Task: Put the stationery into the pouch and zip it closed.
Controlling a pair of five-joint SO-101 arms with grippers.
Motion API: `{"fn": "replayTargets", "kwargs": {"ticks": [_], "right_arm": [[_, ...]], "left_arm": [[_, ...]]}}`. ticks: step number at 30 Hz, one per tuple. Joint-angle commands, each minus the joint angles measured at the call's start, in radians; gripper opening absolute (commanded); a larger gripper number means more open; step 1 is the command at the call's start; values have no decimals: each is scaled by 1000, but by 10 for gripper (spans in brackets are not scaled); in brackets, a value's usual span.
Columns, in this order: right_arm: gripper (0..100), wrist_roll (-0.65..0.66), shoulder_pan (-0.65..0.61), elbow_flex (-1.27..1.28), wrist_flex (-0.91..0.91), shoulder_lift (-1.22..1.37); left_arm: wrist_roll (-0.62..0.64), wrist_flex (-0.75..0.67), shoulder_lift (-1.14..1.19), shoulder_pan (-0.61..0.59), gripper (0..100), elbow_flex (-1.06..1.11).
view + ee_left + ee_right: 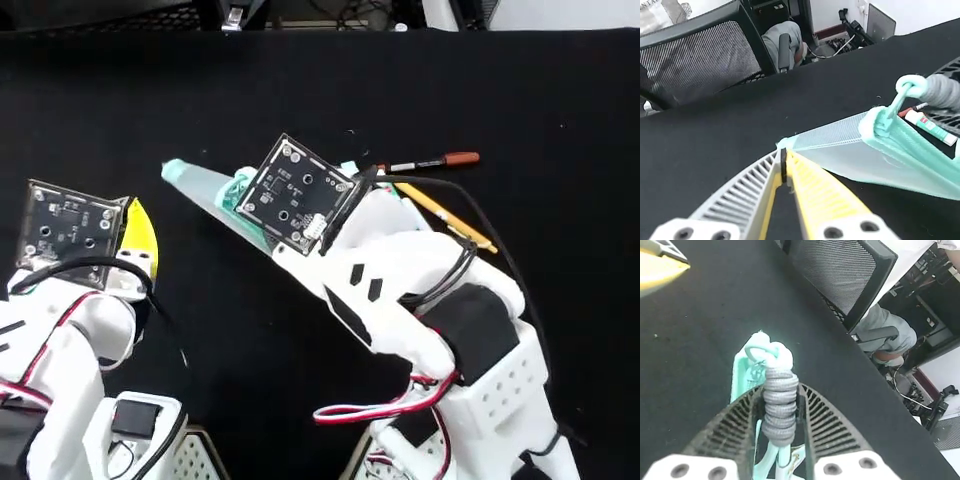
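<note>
Right gripper [779,390] clamped the pouch's [200,188] grey zipper pull [777,415]; left gripper [784,157] sat closed, empty, near its corner. A red-capped pen [440,161] and yellow pencil [450,218] lay beside the pouch.

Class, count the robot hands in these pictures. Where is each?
2. The left hand, shut, is near the pointed end of the pouch, apart from it. The right hand is shut on the grey cord at the pouch's zip.

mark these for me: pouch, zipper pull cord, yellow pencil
pouch [835,140], left wrist view, on its mesh side panel.
zipper pull cord [779,400], right wrist view, on the grey wound section.
yellow pencil [440,211], high view, mid-shaft.
</note>
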Motion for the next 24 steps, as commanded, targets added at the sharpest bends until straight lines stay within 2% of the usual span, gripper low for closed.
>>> {"fn": "replayTargets", "kwargs": {"ticks": [1,4,10,15,19,24], "right_arm": [[12,-18,-48,-18,-15,-21],[12,-18,-75,-12,-11,-21],[12,-15,-80,53,-17,-27],[13,-12,-81,125,-86,-28],[13,-11,-77,130,-89,-28],[13,-11,-75,133,-89,-28]], "left_arm": [[14,-20,58,8,66,-31],[48,-18,169,8,151,-41],[66,91,298,10,151,-260],[43,284,419,15,151,-476],[38,282,477,10,149,-483],[38,281,473,84,151,-378]]}}
